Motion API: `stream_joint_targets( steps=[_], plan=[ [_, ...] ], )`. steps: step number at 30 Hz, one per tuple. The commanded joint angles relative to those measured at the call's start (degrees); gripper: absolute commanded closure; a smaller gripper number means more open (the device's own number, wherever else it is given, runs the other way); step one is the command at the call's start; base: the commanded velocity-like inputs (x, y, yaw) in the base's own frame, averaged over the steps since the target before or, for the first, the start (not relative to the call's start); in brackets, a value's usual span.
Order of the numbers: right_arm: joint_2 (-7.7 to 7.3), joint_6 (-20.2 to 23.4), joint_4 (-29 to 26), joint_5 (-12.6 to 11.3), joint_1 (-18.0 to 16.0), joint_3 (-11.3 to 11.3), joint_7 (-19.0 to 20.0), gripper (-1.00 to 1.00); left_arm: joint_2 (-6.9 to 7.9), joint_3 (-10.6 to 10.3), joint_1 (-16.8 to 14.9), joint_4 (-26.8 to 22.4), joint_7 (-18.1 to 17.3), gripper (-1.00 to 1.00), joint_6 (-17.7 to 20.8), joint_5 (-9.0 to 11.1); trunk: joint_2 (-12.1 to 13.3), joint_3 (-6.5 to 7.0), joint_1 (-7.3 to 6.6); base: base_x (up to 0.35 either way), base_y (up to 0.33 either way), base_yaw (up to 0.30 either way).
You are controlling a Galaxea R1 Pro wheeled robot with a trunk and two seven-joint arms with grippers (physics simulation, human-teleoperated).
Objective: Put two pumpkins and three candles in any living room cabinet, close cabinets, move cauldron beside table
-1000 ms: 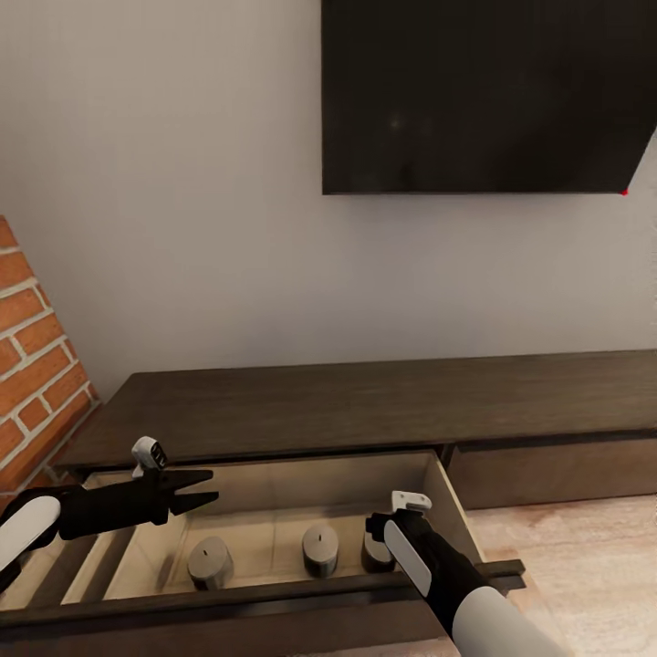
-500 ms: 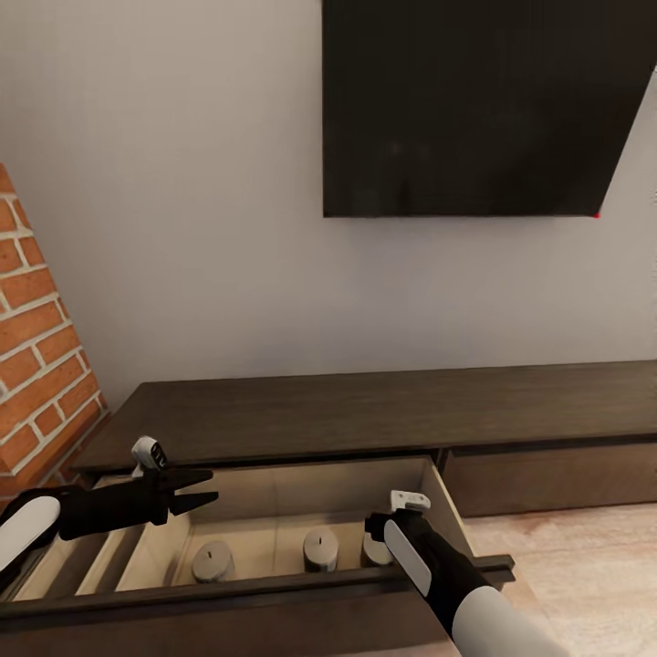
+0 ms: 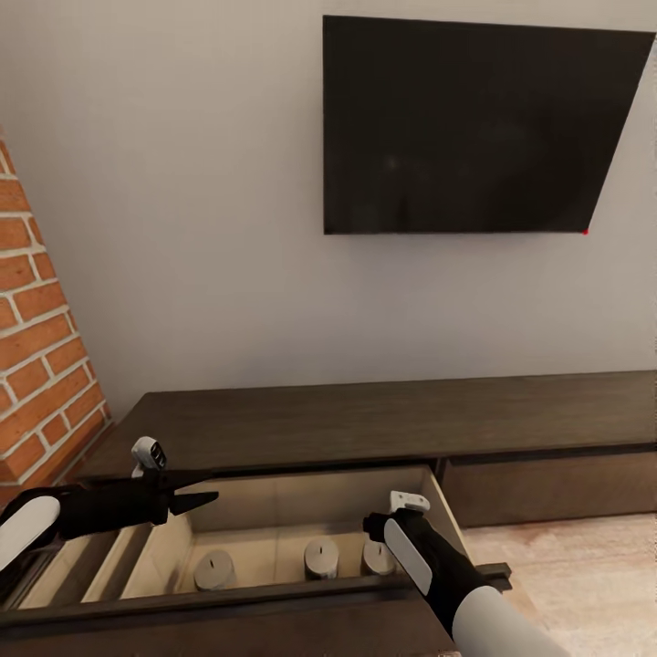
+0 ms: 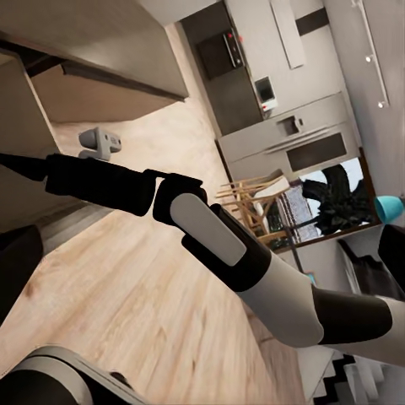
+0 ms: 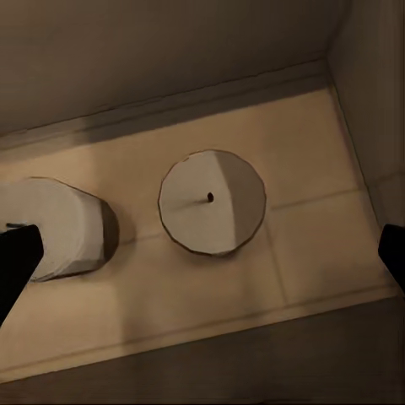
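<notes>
The long dark-brown cabinet [image 3: 365, 420] stands against the wall with its left drawer [image 3: 292, 497] pulled out. Three grey candles stand upright in the drawer: one on the left [image 3: 213, 571], one in the middle [image 3: 320, 557] and one on the right [image 3: 378, 557]. My right gripper [image 3: 372, 527] hangs open above the right candle [image 5: 211, 202], apart from it, with the middle candle [image 5: 63, 229] beside. My left gripper [image 3: 199, 488] is open and empty over the drawer's left end. The pumpkins and the cauldron are out of view.
A black TV [image 3: 465, 128] hangs on the grey wall above the cabinet. A brick wall [image 3: 36, 347] juts in at the left. Light wood floor [image 3: 584, 566] lies to the right of the drawer, whose dark front rail [image 3: 274, 598] is near me.
The head view has tilted upward, so the TV shows more fully and the cabinet sits lower in the picture. Both arms hold their places over the drawer.
</notes>
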Motion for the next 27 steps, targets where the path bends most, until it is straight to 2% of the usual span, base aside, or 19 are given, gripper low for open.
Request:
stream_joint_targets(
  steps=[1, 27],
  plan=[
    [-0.04, 0.1, -0.1, -0.6, 0.0, 0.3, -0.5, -1.0, 0.05, -0.1, -0.1, 0.0, -0.2, -1.0, 0.1, 0.0, 0.4, 0.13, -0.26, -0.22, 0.052, 0.0],
    [-0.11, 0.1, -2.1, -0.6, 0.0, 0.5, -0.5, -1.0, 0.05, -0.2, -0.1, 0.0, -0.2, -1.0, 0.1, -0.1, 10.8, 4.79, -5.97, -0.316, 0.091, 0.0]
  ],
)
